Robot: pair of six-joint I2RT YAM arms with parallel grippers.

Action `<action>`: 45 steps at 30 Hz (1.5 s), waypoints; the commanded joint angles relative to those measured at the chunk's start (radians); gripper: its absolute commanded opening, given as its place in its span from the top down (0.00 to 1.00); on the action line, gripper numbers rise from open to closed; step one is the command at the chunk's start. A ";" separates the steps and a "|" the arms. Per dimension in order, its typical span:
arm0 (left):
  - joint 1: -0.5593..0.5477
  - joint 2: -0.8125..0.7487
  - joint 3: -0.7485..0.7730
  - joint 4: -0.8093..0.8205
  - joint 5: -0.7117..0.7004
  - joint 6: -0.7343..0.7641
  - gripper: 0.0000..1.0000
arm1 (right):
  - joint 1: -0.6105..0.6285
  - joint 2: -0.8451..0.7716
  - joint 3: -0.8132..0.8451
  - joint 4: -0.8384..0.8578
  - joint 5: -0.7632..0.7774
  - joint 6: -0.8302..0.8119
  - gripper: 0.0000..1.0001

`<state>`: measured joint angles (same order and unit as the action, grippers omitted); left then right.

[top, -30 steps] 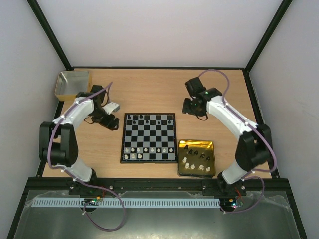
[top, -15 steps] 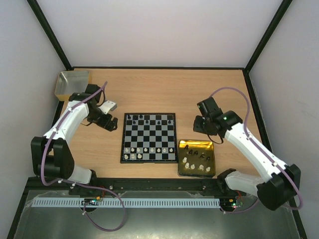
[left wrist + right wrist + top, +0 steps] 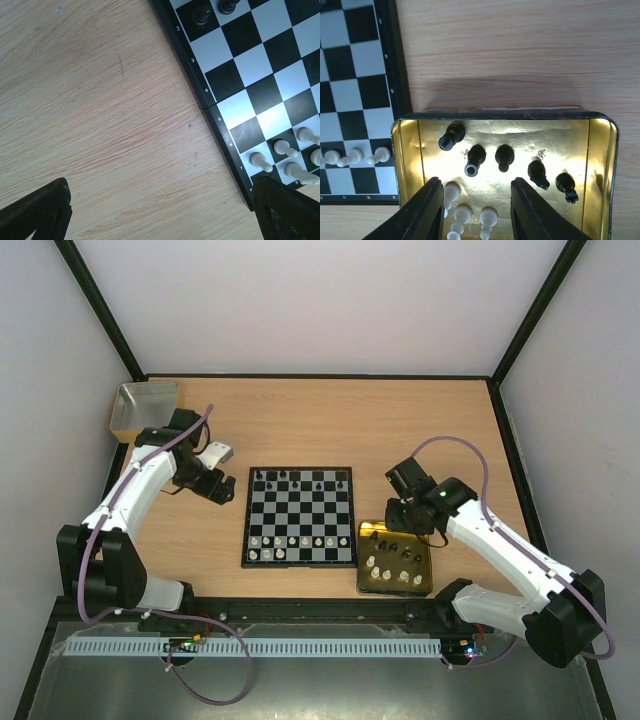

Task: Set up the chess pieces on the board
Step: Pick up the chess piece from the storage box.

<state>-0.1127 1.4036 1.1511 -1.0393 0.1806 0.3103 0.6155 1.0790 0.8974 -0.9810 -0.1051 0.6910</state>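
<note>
Now, your five black pieces [image 3: 475, 160] stand upright in the tray [image 3: 602, 150]; the right gripper's jaws hang part-open and empty above them. Left gripper [image 3: 160, 212] gapes wide, empty, beside the board [image 3: 260, 65].

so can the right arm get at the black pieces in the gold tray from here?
Probably yes. The right gripper hangs over the open gold tray, jaws apart and empty; the black pieces stand just ahead, uncovered. They sit close together, so isolating one may be fiddly.
</note>
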 commanded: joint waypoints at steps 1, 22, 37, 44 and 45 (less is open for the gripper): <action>0.003 -0.027 0.024 -0.031 -0.041 -0.029 0.02 | 0.004 0.049 -0.013 0.034 -0.022 -0.051 0.65; -0.064 -0.006 -0.040 0.054 -0.088 -0.064 0.03 | 0.133 0.019 -0.085 0.052 -0.090 0.094 0.68; -0.087 -0.013 -0.042 0.058 -0.108 -0.076 0.03 | 0.131 0.198 -0.088 0.173 -0.052 0.086 0.69; -0.087 -0.019 -0.042 0.060 -0.116 -0.078 0.03 | 0.101 0.236 -0.100 0.199 -0.038 0.050 0.70; -0.087 -0.021 -0.043 0.061 -0.118 -0.078 0.03 | 0.093 0.238 -0.103 0.204 -0.038 0.044 0.70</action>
<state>-0.1936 1.4010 1.1244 -0.9771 0.0772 0.2424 0.7315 1.3029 0.8062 -0.7990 -0.1780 0.7635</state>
